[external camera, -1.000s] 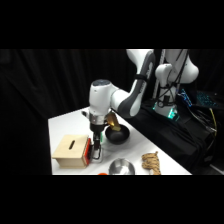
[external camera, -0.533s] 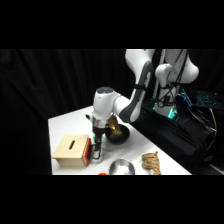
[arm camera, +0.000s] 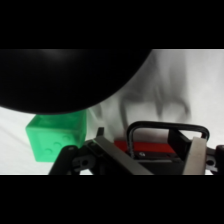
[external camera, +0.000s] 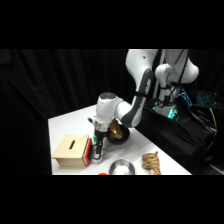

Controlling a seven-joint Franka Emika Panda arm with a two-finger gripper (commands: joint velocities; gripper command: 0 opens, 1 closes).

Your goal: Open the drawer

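Hanging at the drawer point(external camera: 88, 149), the gripper point(external camera: 97, 150) spreads its fingers point(arm camera: 194, 155) astride the black loop handle point(arm camera: 167, 127). Drawer contents cannot be seen. A green cube point(arm camera: 56, 135) sits beside it.

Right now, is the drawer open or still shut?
Shut, as far as shows: in the side view the drawer's red front sits flush against the box. The hand is at its handle.
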